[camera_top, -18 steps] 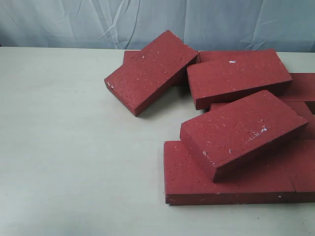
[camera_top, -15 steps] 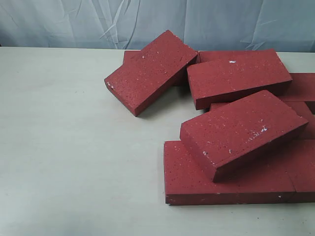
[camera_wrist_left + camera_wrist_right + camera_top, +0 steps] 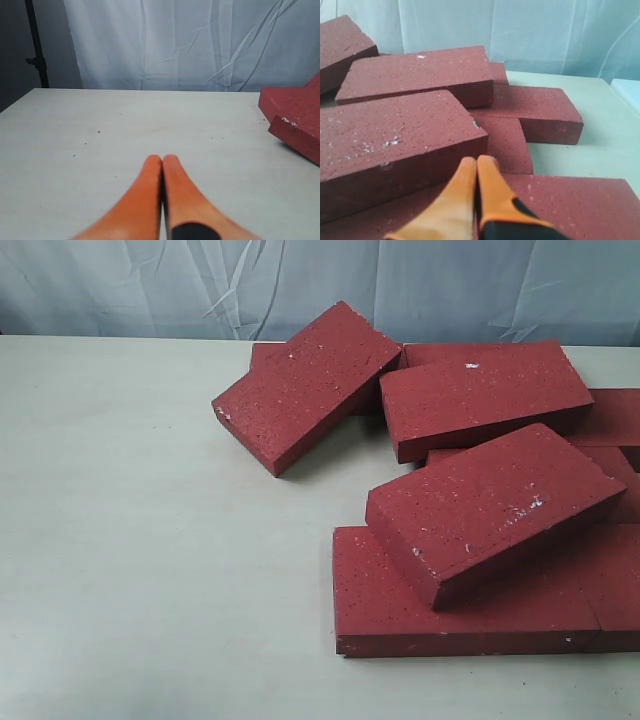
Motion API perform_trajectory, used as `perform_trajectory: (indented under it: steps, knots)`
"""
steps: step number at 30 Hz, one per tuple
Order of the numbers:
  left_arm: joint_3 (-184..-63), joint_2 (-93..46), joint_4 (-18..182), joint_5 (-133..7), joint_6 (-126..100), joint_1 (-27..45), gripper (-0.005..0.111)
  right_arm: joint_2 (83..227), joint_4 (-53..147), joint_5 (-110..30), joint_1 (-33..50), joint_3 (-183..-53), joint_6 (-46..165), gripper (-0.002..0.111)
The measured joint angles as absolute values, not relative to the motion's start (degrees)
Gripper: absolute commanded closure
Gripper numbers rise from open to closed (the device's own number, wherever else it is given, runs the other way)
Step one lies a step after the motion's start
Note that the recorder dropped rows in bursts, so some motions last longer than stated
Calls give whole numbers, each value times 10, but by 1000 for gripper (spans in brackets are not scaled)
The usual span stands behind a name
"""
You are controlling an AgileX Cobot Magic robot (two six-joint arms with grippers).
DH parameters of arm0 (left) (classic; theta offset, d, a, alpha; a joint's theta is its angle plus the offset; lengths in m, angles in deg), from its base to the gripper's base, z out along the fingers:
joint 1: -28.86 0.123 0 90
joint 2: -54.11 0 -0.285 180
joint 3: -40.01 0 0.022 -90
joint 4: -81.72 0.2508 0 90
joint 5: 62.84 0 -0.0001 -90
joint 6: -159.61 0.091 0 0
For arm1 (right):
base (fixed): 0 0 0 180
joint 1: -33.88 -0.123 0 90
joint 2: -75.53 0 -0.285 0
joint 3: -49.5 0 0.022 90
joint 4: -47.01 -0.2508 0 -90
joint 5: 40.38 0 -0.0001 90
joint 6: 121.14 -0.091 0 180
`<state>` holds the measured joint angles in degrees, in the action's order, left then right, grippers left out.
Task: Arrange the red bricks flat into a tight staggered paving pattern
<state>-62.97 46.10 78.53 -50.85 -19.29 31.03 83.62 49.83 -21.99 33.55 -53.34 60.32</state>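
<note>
Several dark red bricks lie in a loose heap at the right of the exterior view. One tilted brick (image 3: 305,385) leans at the back left of the heap. Another brick (image 3: 485,395) rests behind, and a third tilted brick (image 3: 490,508) lies across flat bricks (image 3: 400,615) at the front. Neither gripper shows in the exterior view. My left gripper (image 3: 162,159) is shut and empty over bare table, with a brick corner (image 3: 297,117) off to one side. My right gripper (image 3: 477,160) is shut and empty, hovering over a flat brick (image 3: 580,202), its tips close to the raised brick (image 3: 395,135).
The pale table (image 3: 130,540) spreads wide to the left of the heap. A wrinkled light blue backdrop (image 3: 200,285) hangs behind the table's far edge. A dark stand pole (image 3: 36,45) rises beyond the table in the left wrist view.
</note>
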Motion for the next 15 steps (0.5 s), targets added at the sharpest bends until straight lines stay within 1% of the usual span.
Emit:
perform_trajectory:
  steps: [3,9,15]
  knots:
    - [-630,461,785,-508,-193,310,107,836,498,-269,336,-533,603,109]
    - [-630,461,785,-508,-193,310,107,836,498,-412,336,-533,603,109]
    - [-630,461,785,-508,-193,310,107,836,498,-455,336,-533,603,109]
